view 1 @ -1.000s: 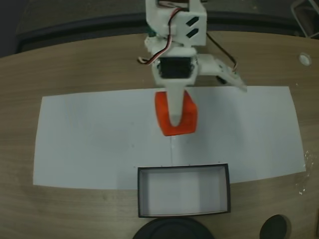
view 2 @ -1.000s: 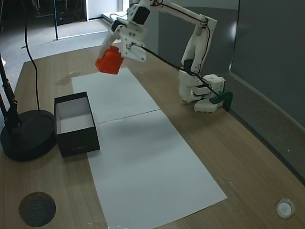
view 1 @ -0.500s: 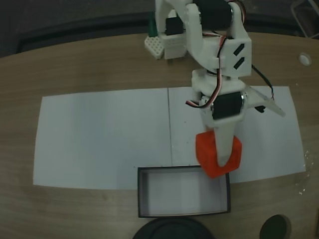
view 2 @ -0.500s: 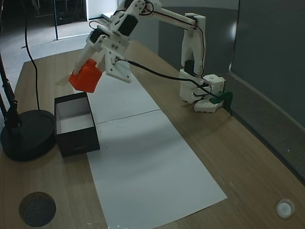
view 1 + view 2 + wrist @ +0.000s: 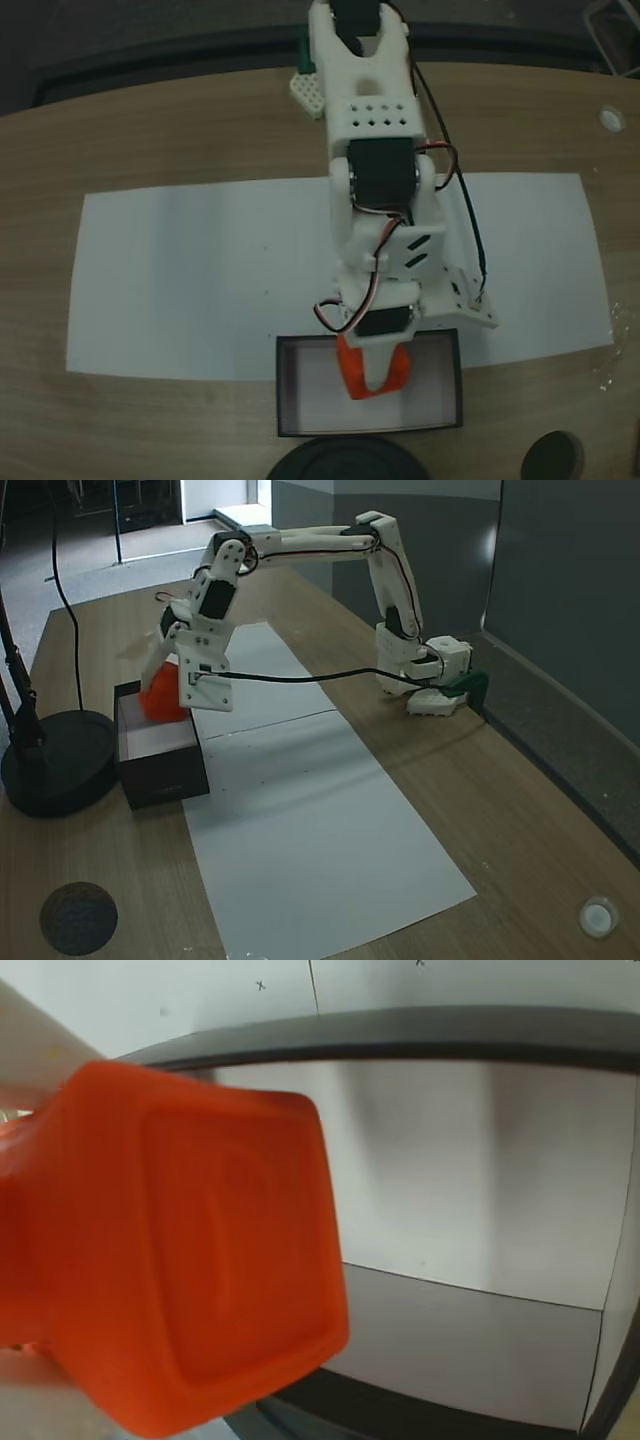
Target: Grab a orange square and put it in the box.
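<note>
A wooden bench [image 5: 150,130] under dim light, with a long white paper sheet [image 5: 200,270] laid flat across it. The white arm [image 5: 378,170] reaches right out over the sheet to the near edge, where the black-walled box [image 5: 287,400] sits, half on the paper, half on bare wood. And there is the orange square [image 5: 372,372], pinched in the gripper [image 5: 374,378]: one white finger runs down the block's front face in a fixed view, and the block sits snug between the jaws. It hangs over the box's white floor, near the middle, inside the outline of the walls. In a fixed view from the side, the orange square [image 5: 160,698] sits low at the box's [image 5: 165,775] far end, about level with the rim; whether it touches the floor, I cannot tell. The wrist view has the block [image 5: 170,1250] huge at the left, white floor and dark rim [image 5: 400,1032] behind. A round black base [image 5: 55,765] stands just beside the box.
</note>
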You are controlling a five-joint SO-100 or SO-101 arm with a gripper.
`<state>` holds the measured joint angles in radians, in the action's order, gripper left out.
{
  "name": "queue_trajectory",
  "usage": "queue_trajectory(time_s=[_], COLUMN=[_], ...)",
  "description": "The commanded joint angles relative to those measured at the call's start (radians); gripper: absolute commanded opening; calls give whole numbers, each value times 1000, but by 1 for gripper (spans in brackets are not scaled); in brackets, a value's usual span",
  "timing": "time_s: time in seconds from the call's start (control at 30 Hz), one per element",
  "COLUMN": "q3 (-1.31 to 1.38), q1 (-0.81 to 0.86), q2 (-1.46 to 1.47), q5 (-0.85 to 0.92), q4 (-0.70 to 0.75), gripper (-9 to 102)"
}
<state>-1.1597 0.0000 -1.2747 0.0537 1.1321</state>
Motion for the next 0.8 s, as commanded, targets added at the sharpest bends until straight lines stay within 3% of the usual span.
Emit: queue_trajectory(time_s=[0.0,0.1,0.47,0.63,0.77], q3=[63,71,216,207,77], q1=[-2,0,-103,-156,-114], q2=[-28,-41,-555,-879,-1094], q5=[-6,-6,-98,-98,-98], q4=[14,48,428,581,591], gripper=[35,35,4,2,0])
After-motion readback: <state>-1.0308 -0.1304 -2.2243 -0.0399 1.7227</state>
